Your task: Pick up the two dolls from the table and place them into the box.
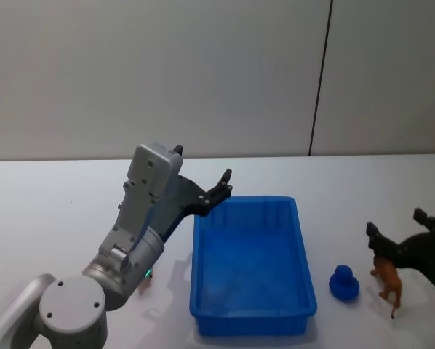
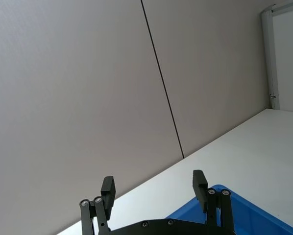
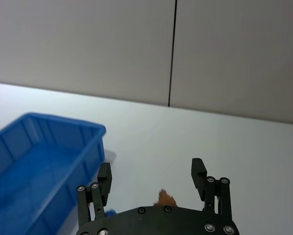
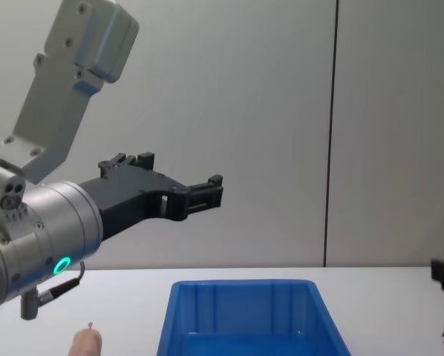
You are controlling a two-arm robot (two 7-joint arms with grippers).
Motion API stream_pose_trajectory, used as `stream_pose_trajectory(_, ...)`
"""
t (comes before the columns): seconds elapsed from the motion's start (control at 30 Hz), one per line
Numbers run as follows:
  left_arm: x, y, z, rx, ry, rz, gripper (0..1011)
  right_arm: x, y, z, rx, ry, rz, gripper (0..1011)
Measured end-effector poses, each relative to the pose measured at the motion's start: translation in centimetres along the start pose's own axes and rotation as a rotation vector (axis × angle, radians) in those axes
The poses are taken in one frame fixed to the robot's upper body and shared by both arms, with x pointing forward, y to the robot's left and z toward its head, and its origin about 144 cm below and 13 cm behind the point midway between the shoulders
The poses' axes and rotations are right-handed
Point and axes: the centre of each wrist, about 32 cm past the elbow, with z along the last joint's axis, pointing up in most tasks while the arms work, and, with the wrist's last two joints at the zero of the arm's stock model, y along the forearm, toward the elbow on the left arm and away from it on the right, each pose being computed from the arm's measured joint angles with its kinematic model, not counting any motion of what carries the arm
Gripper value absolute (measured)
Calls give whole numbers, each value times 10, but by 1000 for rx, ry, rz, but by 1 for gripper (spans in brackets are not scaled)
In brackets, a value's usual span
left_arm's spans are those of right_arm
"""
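Note:
The reddish-brown shaggy doll stands on the white table to the right of the blue box. My right gripper hangs open just above it; in the right wrist view the doll's top shows low between the spread fingers. The pale pink doll lies on the table left of the box, partly hidden behind my left arm. Raised high over the box's far left corner, my left gripper is open and holds nothing. The box looks empty.
A small dark blue rounded object sits on the table between the box and the brown doll. A grey wall with a vertical dark seam stands behind the table. Bare tabletop extends behind the box.

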Motion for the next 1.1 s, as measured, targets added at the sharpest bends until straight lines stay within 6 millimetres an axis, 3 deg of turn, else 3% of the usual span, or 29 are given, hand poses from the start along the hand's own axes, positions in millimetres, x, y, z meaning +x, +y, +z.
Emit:
stream_pose_trajectory(0.43, 0, 0, 0, 0, 0, 0, 1001, 11, -5, -18, -135, -24, 5, 1001)
stream_pose_trajectory(1.1, 0, 0, 0, 0, 0, 0, 1001, 9, -4, -34, -280, 9, 31, 978)
